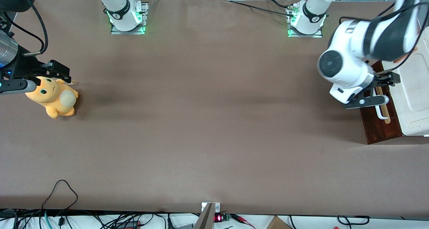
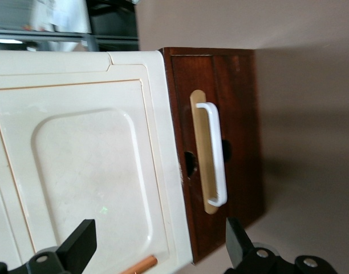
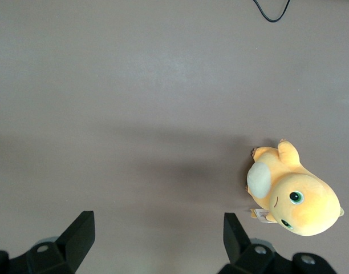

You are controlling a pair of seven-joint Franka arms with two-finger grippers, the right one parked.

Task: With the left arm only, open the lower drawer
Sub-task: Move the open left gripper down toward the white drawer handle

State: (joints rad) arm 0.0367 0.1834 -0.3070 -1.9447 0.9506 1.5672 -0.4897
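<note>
Lettering is not legible on any surface; a small tag on the orange plush toy [image 1: 53, 96], at the left edge of the front view, is unreadable. At the right edge of that view, the lower drawer [image 1: 380, 126] shows its dark wood front and white loop handle [image 2: 216, 154], partly covered by the left arm [image 1: 362, 54]. The gripper [image 1: 380, 90] hangs over the handle, fingers [image 2: 77, 245] spread wide, holding nothing. The white moulded top [image 1: 415, 98] is cut off by the frame.
</note>
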